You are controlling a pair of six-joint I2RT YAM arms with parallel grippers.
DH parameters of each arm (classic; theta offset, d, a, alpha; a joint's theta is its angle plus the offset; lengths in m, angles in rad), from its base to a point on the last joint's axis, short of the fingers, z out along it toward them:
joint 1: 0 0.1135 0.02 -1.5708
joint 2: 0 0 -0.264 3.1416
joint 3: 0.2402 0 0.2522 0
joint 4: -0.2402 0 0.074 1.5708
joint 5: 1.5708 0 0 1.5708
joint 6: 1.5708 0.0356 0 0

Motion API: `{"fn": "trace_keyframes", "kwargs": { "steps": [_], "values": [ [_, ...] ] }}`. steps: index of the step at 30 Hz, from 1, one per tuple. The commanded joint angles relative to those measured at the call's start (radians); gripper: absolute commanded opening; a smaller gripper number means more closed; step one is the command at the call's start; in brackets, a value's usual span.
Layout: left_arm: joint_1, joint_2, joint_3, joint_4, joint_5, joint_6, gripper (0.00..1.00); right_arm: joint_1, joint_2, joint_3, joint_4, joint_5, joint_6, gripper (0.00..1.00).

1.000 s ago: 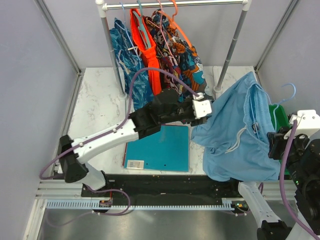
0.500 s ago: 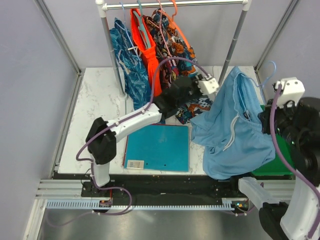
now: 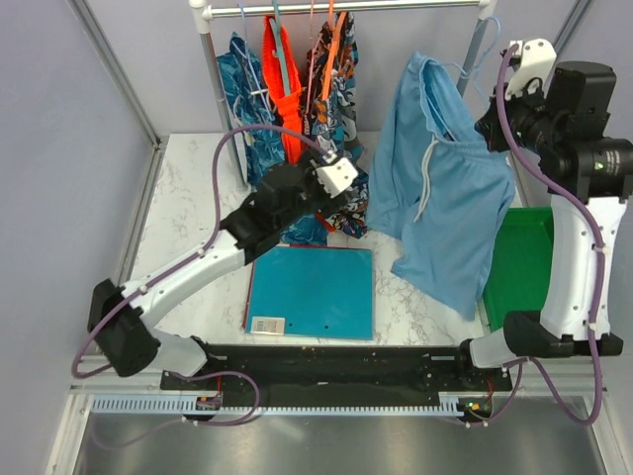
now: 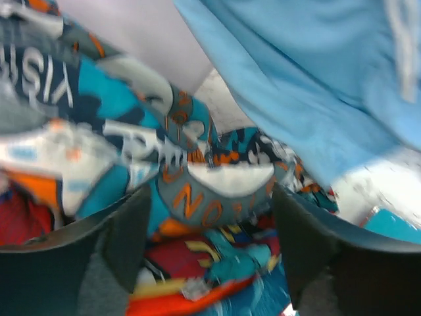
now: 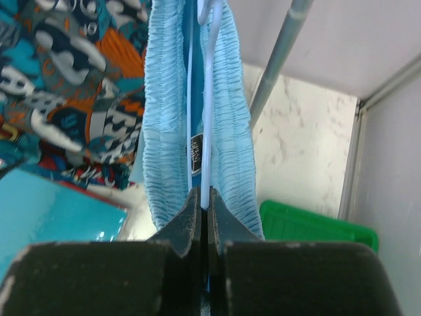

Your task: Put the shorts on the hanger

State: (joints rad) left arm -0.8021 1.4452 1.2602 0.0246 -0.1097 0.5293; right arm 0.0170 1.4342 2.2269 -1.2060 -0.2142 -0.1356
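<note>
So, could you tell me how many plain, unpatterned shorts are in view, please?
2: the orange shorts on the rail, and the sky-blue shorts on the hanger in the right claw. Others may be hidden.

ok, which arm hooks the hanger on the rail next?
Right. The right end effector is shut on the hanger, shorts draped, up beside the rail; left end effector is open by printed garments.
</note>
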Motion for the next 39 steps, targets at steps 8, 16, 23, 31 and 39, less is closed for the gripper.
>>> {"fn": "trace_keyframes", "kwargs": {
  "steps": [8, 16, 23, 31, 39],
  "values": [
    [0.0, -0.417, -0.042, -0.285, 0.467, -0.2, 1.0, 0.0, 0.196, 0.135, 0.542, -0.024, 0.05, 0.0],
    [0.012, -0.497, -0.053, -0.304, 0.34, -0.055, 0.99, 0.044, 0.301, 0.137, 0.606, -0.016, 0.057, 0.0],
    [0.026, -0.531, -0.059, -0.315, 0.318, -0.045, 0.99, 0.136, 0.354, 0.111, 0.631, 0.087, 0.028, 0.0],
    [0.035, -0.532, -0.056, -0.328, 0.335, -0.02, 0.99, 0.207, 0.449, 0.157, 0.658, 0.165, 0.031, 0.0],
    [0.11, -0.551, -0.05, -0.324, 0.341, -0.057, 1.0, 0.277, 0.48, 0.18, 0.68, 0.184, 0.039, 0.0]
  ]
}}
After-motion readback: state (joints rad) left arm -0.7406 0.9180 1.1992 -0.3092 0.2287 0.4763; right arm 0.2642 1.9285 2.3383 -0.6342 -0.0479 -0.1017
